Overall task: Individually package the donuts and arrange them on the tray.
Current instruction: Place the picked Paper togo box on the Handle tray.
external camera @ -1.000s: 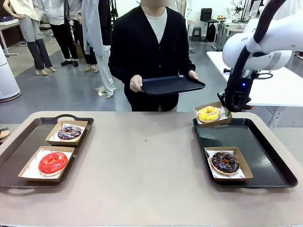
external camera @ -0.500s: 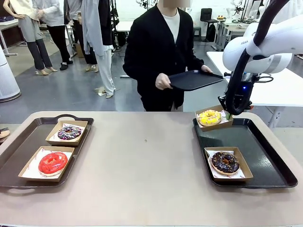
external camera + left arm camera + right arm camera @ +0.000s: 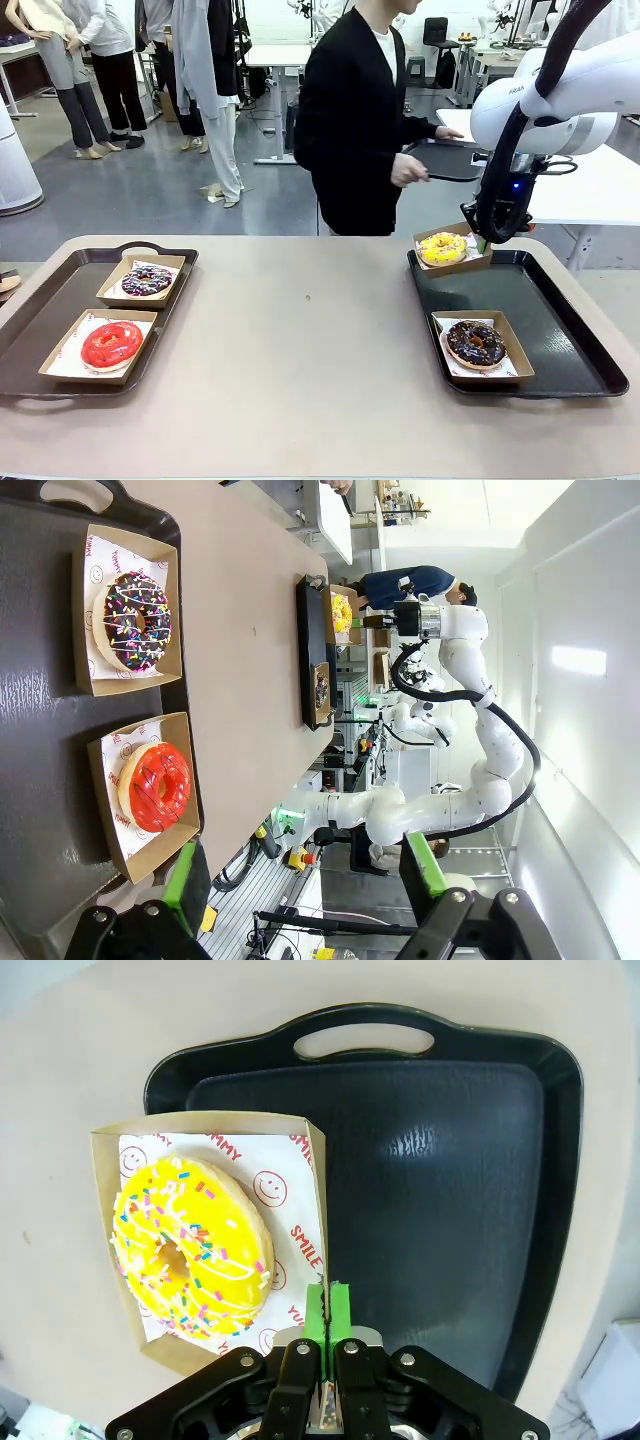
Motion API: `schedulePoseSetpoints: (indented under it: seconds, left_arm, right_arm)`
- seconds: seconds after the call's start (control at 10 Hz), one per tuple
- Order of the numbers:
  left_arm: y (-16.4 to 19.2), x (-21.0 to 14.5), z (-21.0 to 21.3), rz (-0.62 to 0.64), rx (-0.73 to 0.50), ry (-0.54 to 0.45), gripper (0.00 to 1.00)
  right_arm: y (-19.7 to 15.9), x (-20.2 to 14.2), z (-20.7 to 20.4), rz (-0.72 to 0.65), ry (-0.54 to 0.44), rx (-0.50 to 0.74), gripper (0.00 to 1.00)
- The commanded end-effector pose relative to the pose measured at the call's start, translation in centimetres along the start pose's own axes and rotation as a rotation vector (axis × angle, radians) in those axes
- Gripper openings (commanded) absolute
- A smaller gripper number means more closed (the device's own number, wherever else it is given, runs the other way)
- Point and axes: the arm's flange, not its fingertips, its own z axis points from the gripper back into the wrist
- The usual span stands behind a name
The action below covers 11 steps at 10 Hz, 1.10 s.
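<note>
My right tool [image 3: 327,1305], pinched on the yellow donut's carton [image 3: 310,1175], apparently hangs over the black tray [image 3: 450,1160]; next, I lower it inside.

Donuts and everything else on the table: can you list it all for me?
Yellow donut: one, in a brown box held at the right tray's far left corner.
Chocolate donut: one, boxed, on the right tray.
Purple donut: one, boxed, far end of the left tray.
Red donut: one, boxed, near end of the left tray.
Right tray: one, black.
Left tray: one, dark brown.
Table: one, beige.
Small tray: one, black, carried by the person.
Right gripper: shut on the box's edge.
Left gripper: open, off to the side of the left tray.
</note>
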Motion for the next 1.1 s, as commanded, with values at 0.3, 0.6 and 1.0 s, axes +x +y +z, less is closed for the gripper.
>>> schedulePoseSetpoints:
  seconds: [0.3, 0.6, 1.0]
  left_arm:
    - [-0.1, -0.1, 0.1, -0.003, -0.001, -0.003, 1.0]
    - [-0.1, -0.1, 0.1, -0.003, -0.001, -0.003, 1.0]
    - [-0.1, -0.1, 0.1, -0.003, -0.001, -0.003, 1.0]
  right_arm:
    - [-0.1, -0.2, -0.2, 0.003, -0.003, 0.003, 0.02]
    - [-1.0, -1.0, -1.0, 0.022, -0.005, 0.013, 0.02]
    - [-2.6, -2.2, -3.0, 0.024, 0.013, 0.043, 0.02]
